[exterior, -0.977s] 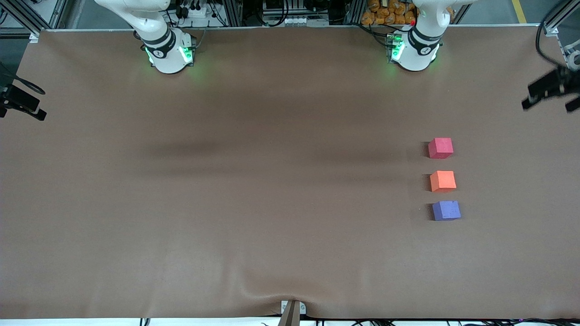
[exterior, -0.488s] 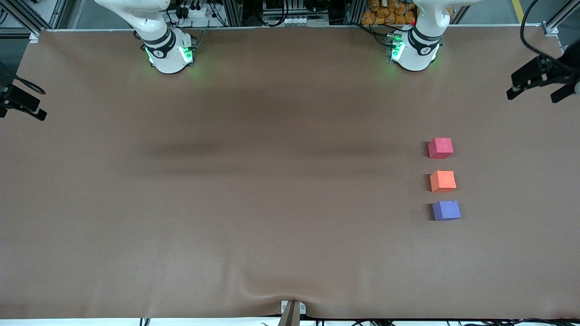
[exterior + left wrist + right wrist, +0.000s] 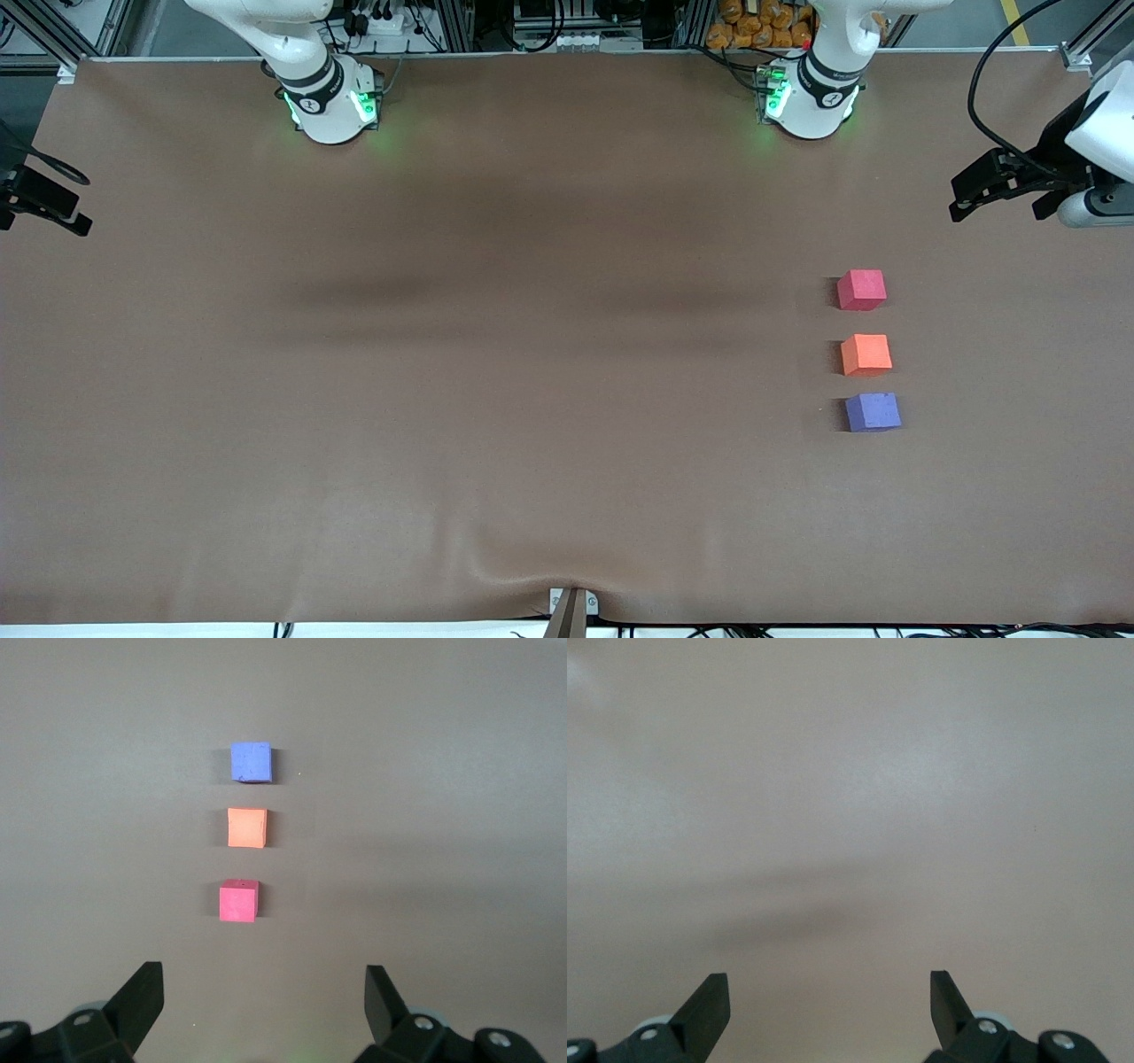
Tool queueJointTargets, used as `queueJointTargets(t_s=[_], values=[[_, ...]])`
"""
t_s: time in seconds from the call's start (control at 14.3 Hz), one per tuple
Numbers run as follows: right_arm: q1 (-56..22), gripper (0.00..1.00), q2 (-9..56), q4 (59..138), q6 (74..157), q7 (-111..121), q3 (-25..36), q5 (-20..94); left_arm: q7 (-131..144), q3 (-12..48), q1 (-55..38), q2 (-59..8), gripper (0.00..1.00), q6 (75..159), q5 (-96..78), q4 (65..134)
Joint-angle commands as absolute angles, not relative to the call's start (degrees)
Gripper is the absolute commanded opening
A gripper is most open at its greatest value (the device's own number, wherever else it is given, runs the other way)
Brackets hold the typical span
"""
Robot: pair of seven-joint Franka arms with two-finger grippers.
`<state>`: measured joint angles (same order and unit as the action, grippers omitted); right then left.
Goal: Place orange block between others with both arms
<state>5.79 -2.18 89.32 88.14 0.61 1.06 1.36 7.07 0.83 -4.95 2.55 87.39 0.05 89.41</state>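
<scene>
Nearest the front camera sits the purple-blue block [image 3: 873, 412], then the orange block [image 3: 866, 354], then the pinkish-red block [image 3: 860, 290], all in one line toward the left arm's end of the table [image 3: 496, 354], each just apart from the next. The orange one already lies between the others, so the task looks done (or nearly). The left gripper [image 3: 1005, 188] hangs high over the table, fingers spread and empty, probably clear of the row. The right gripper [image 3: 829, 1005] waits over bare table, fingers spread too.

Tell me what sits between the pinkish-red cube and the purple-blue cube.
The orange block, apart from the pinkish-red cube and the purple-blue cube; front and left wrist views show it.
</scene>
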Motion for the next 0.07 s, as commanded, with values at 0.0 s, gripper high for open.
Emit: queueJointTargets(t_s=[0.0], values=[[6.15,1.0,-1.85,88.33,87.54,-0.09,0.53,0.97,7.12,-1.57,-5.8,3.25,1.0,87.98,1.14,89.83]])
